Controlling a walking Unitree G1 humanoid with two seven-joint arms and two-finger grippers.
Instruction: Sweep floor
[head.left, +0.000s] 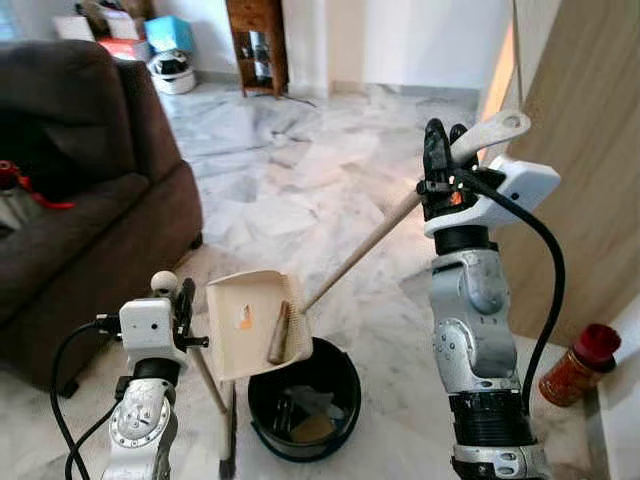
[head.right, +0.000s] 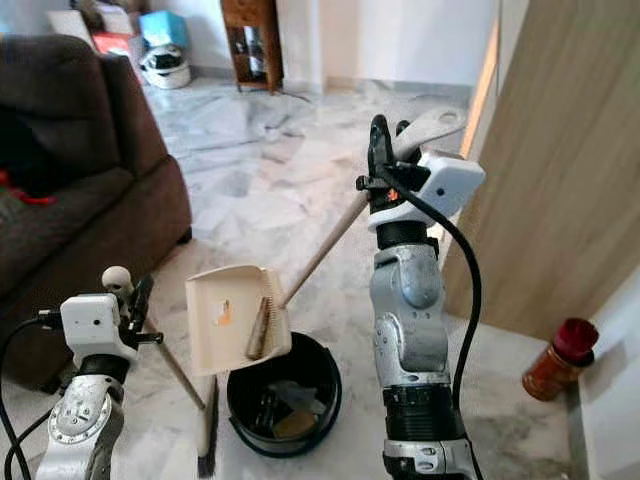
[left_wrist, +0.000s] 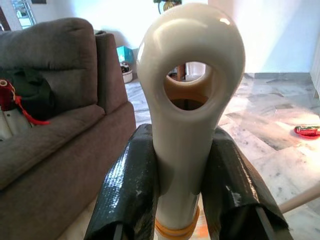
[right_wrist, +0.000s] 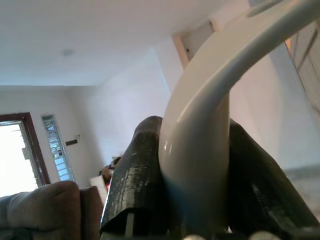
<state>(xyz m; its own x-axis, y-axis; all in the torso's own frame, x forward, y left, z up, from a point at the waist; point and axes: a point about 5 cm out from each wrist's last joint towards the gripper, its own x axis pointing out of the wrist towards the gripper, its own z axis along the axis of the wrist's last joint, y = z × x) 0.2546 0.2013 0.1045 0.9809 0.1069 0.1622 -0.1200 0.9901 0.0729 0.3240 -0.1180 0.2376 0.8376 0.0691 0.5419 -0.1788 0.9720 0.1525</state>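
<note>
My right gripper (head.left: 440, 150) is raised at chest height and shut on the long cream handle (head.left: 385, 225) of a dustpan (head.left: 250, 325). The pan is tilted over a black bin (head.left: 305, 400). A brown stick-like piece (head.left: 280, 332) and an orange scrap lie in the pan, and the bin holds some debris. My left gripper (head.left: 184, 305) is low at the left, shut on the broom handle (left_wrist: 185, 100) just below its ring-shaped end. The broom's dark bristles (head.left: 228, 450) rest on the marble floor beside the bin. In the right wrist view both fingers (right_wrist: 135, 175) clamp the cream handle.
A dark brown sofa (head.left: 90, 190) fills the left side, close to my left arm. A wooden panel (head.left: 580, 150) stands at the right with a red-capped jar (head.left: 580, 365) at its foot. A wooden cabinet (head.left: 255, 40), a helmet and boxes stand by the far wall.
</note>
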